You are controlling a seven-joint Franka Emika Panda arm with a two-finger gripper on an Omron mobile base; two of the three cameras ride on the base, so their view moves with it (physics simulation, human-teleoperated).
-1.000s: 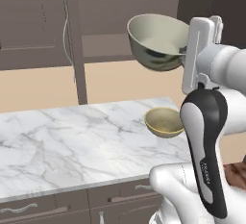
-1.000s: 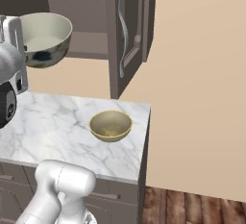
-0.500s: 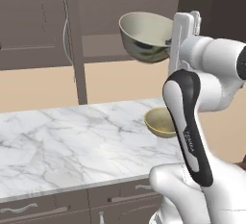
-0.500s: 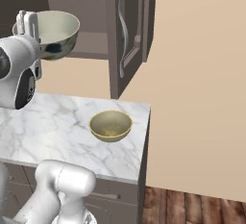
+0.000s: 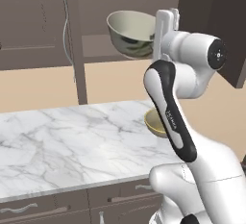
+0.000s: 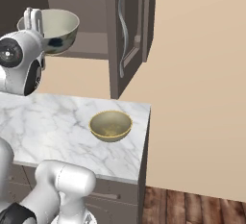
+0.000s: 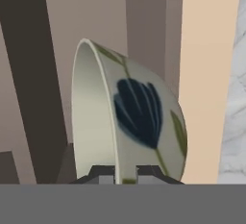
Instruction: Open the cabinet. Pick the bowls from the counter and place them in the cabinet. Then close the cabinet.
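My gripper (image 5: 157, 28) is shut on the rim of the pale grey-cream bowl (image 5: 129, 33) with dark leaf marks, holding it high above the counter (image 5: 72, 141). The bowl (image 6: 55, 28) hangs at the open front of the cabinet (image 5: 96, 45), roughly level with its lower board. In the hand view the gripper (image 7: 126, 174) pinches the rim of the bowl (image 7: 139, 112), which is seen on edge. The mustard-yellow bowl (image 6: 110, 124) stands on the counter (image 6: 48, 122) near its right end; in the left base view the arm half hides this bowl (image 5: 153, 122).
The cabinet's right door (image 6: 127, 31) stands swung open with its silver bar handle (image 6: 122, 35) facing out, close to the right of the held bowl. A panelled door with a bar handle (image 5: 64, 21) is at the left. Drawers (image 5: 43, 211) run below the counter.
The arm has carried the pale bowl upward and toward the open cabinet. The yellow bowl has stayed where it was on the counter.
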